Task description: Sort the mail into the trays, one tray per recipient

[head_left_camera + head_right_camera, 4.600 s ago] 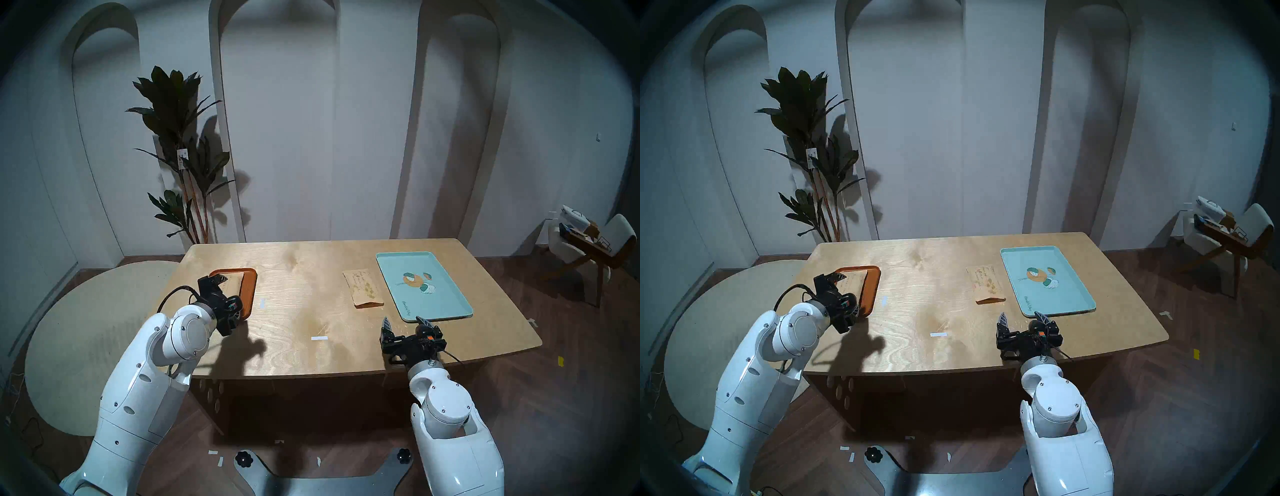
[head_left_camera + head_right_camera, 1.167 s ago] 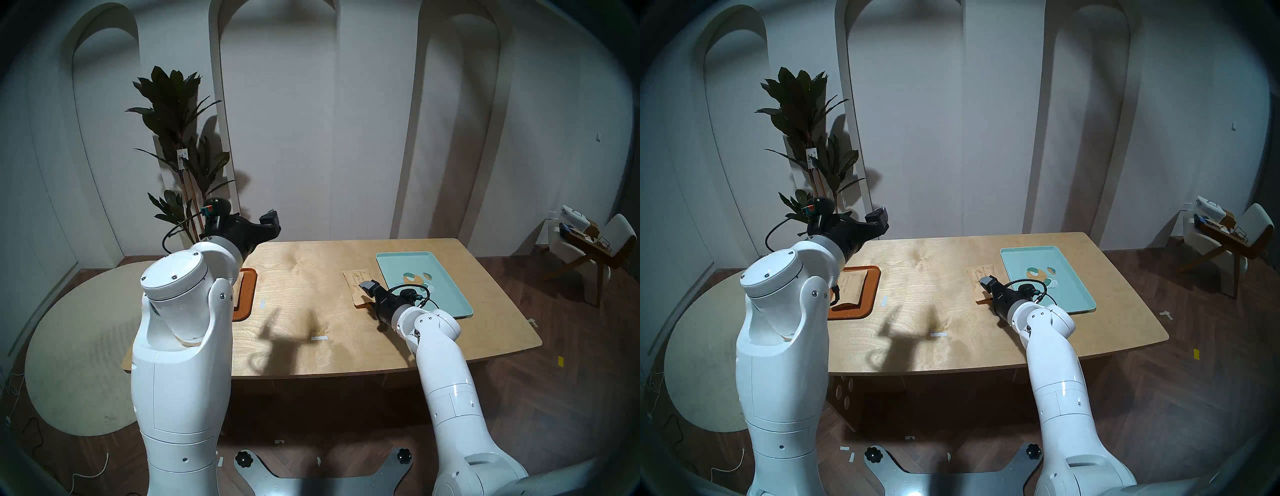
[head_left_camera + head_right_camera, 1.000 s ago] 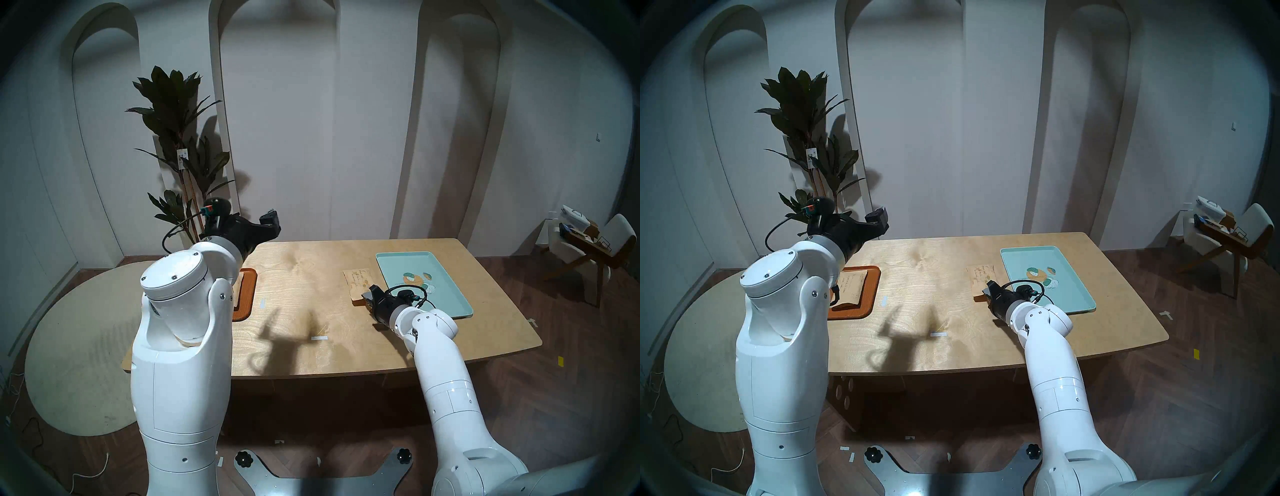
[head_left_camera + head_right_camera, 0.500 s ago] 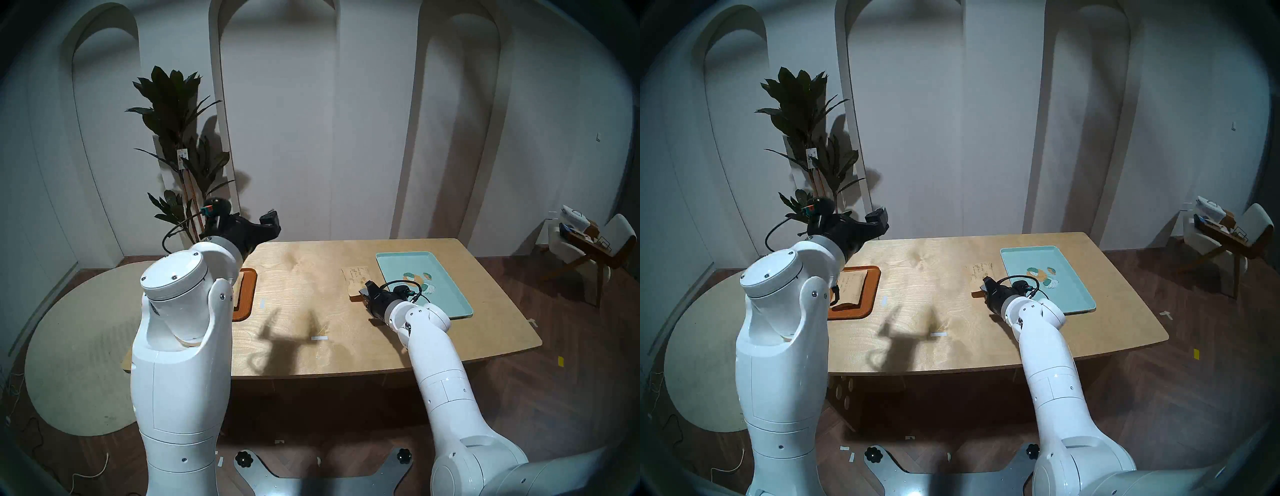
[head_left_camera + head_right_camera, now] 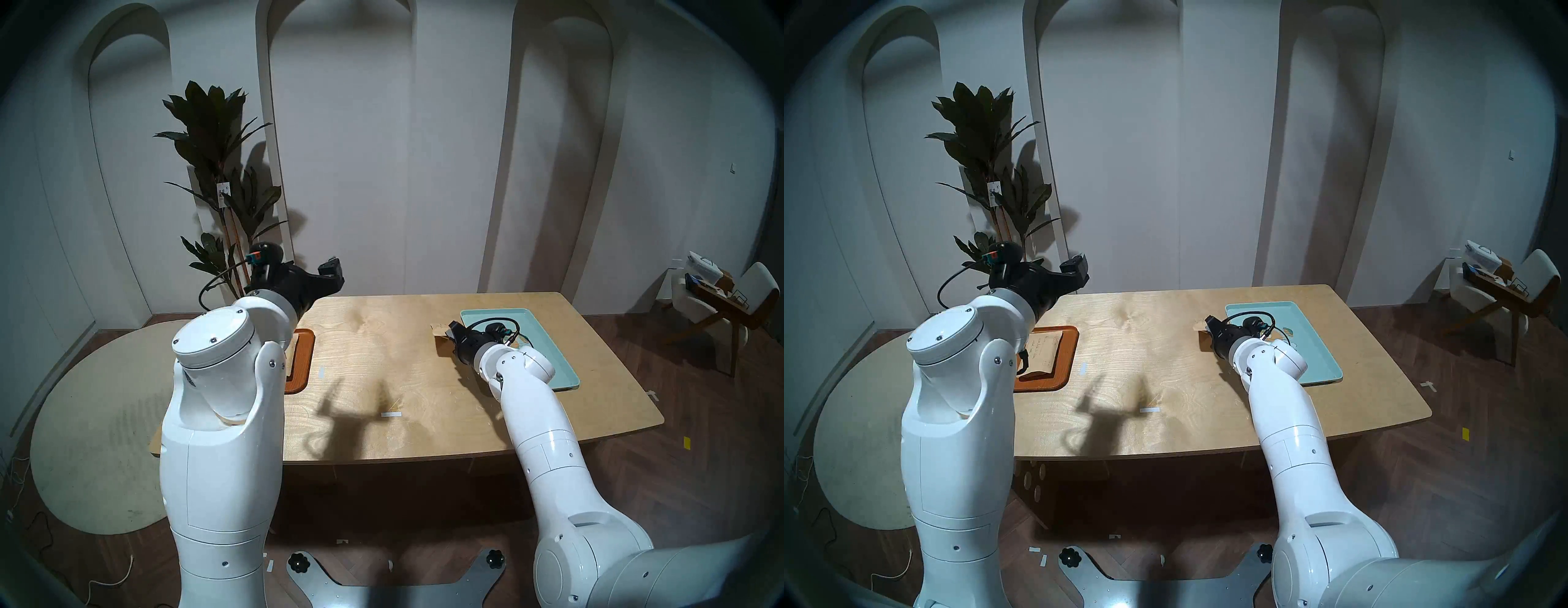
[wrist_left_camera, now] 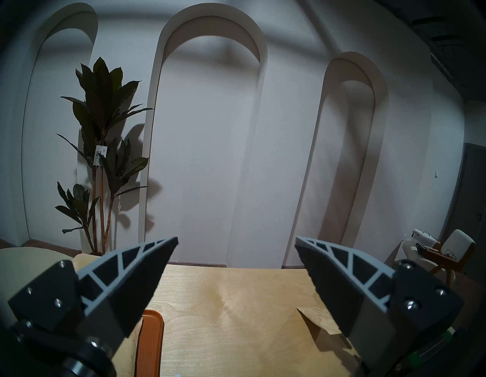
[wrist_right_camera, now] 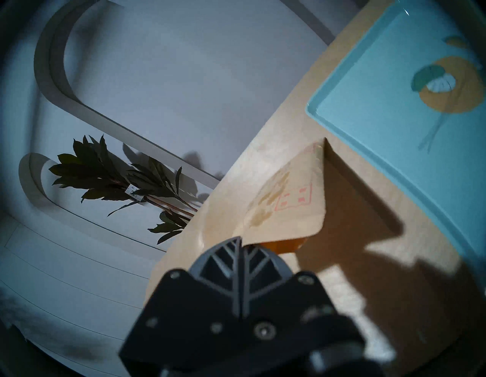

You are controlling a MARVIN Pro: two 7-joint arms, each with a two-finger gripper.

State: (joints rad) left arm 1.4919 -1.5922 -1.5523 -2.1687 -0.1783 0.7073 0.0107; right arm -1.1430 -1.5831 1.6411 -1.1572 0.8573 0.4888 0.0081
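Note:
My right gripper (image 7: 240,239) is shut on the near end of the tan envelope with leaf decorations (image 7: 289,200) and holds it above the table, where it casts a shadow. In the head view this gripper (image 5: 450,331) and envelope (image 5: 437,327) are beside the far left corner of the turquoise tray (image 5: 496,312), which is empty. The second envelope (image 5: 1043,350) lies in the orange-brown tray (image 5: 1066,352) at the table's left. My left gripper (image 6: 236,242) is open and empty, raised above that tray and pointing at the back wall.
Two white tape strips (image 5: 391,414) (image 5: 321,372) lie on the wooden table (image 5: 382,437). A potted plant (image 5: 220,178) stands behind the table's left back corner. A chair (image 5: 721,297) with clutter stands at the far right. A round rug (image 5: 97,424) lies on the floor at the left.
My right gripper shut on the leaf envelope's near end, lifted it and carried it toward the table's far side, beside the turquoise tray. The left arm, earlier low at the orange tray, stays raised.

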